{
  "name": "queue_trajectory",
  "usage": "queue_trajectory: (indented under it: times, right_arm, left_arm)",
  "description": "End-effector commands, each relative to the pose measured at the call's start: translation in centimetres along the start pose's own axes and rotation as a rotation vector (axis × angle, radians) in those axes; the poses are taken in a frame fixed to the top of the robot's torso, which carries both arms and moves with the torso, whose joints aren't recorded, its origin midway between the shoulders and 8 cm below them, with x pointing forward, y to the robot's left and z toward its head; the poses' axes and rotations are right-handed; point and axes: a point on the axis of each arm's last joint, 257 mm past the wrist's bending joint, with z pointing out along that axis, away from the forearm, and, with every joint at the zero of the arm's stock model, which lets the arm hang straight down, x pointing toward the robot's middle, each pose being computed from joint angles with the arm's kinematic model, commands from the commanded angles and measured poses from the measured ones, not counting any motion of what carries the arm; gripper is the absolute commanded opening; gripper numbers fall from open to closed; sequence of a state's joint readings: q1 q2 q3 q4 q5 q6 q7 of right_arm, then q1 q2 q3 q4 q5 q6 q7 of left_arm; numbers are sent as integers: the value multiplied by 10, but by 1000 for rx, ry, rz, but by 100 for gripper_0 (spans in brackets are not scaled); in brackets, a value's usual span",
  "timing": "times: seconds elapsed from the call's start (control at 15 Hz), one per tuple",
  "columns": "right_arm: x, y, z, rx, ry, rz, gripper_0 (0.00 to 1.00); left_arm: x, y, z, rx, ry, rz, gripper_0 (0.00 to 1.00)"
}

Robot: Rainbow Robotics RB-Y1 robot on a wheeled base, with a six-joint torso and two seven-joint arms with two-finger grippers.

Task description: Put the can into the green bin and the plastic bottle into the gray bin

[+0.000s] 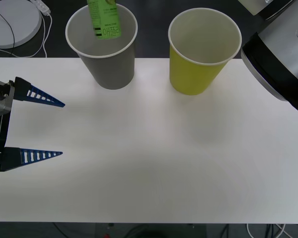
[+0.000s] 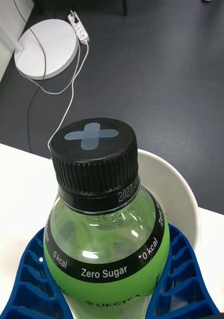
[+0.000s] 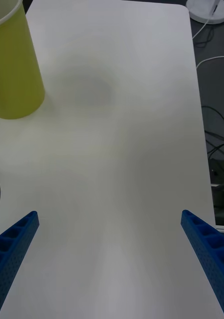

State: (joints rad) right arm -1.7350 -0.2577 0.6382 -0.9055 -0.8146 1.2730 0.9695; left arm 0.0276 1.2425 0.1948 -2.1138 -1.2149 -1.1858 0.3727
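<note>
The plastic bottle (image 1: pixel 104 20) of green liquid hangs upright with its lower end inside the mouth of the gray bin (image 1: pixel 111 69) at the back left of the table. My right gripper (image 2: pixel 109 279) is opening at the bottle's shoulder, its blue fingers (image 2: pixel 22 284) on either side, below the black cap (image 2: pixel 94 149). The gray bin's white rim (image 2: pixel 184 194) shows just behind the bottle. The green bin (image 1: pixel 196 74) stands to the right of the gray one. My left gripper (image 1: pixel 63 129) rests open over the table's left side, holding nothing. The can is out of view.
The white table (image 1: pixel 154 163) spreads bare in front of the two cups, which stand close to its far edge. A white round base (image 1: pixel 12 22) with a cable lies on the dark floor beyond. My right arm's body (image 1: pixel 278 64) hangs over the right edge.
</note>
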Motion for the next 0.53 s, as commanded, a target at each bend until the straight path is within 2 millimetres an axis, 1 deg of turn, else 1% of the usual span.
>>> queue_trajectory:
  times: [0.07, 0.53]
  right_arm:
    - [-2, 1, 0, -5, -9, 20, 100]
    - [-5, 4, 0, -13, -19, 18, 100]
  left_arm:
    - [0, 0, 0, 0, 0, 0, 100]
    - [0, 0, 0, 0, 0, 0, 100]
